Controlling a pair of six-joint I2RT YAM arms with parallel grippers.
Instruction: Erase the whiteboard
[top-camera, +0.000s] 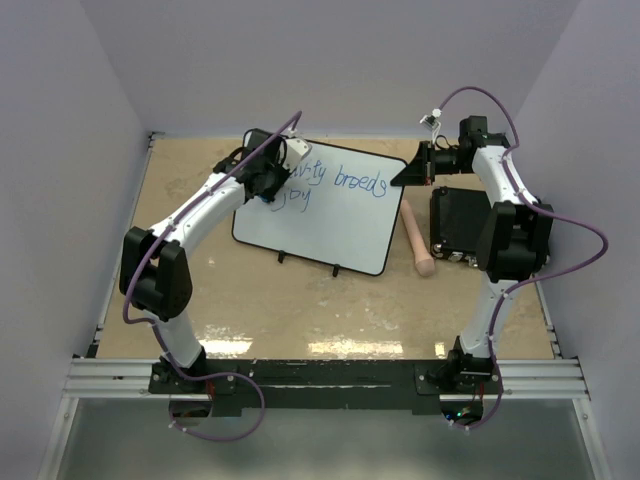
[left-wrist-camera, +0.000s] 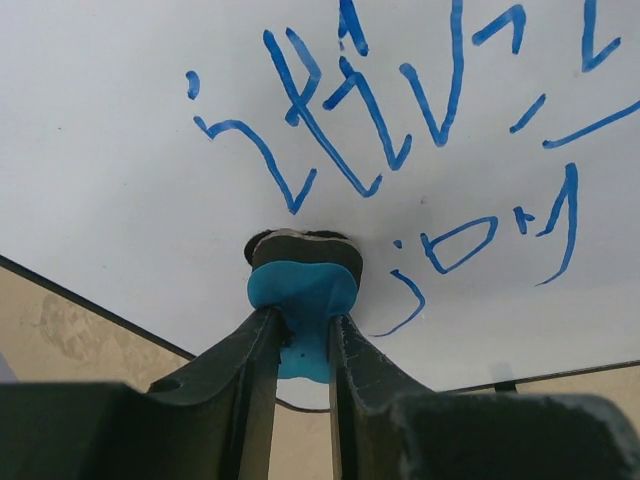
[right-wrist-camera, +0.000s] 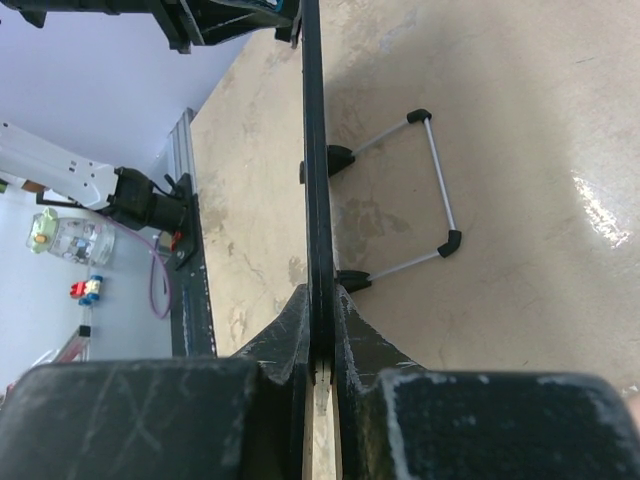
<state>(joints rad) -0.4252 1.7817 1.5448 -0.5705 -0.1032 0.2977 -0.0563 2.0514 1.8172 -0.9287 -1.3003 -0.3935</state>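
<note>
A mottled tan surface (top-camera: 300, 310) is seen, closed in by pale lavender walls (top-camera: 90, 100). An aluminium rail (top-camera: 540, 375) runs along the near edge, where both arm bases are bolted. The whiteboard (top-camera: 330, 225) is set at the middle of the surface, with small black feet showing at its near edge. Blue handwriting (top-camera: 345, 185) is spread across its far half.

At the board's far left part, the left gripper (top-camera: 268, 185) is held over the writing. Its jaws are pinched on a blue eraser (left-wrist-camera: 300, 295), whose dark pad is pressed against the board face just below the letters.

At the far right corner, the right gripper (top-camera: 410, 172) is placed, its jaws pressed together on the board's thin black rim, which is seen edge-on from the right wrist. A wire stand (right-wrist-camera: 437, 180) is shown beside that rim.

A pale pinkish wooden peg (top-camera: 418, 240) lies just right of the board. Further right sits a black rectangular box (top-camera: 458, 220), partly hidden by the right arm; its contents cannot be told.
</note>
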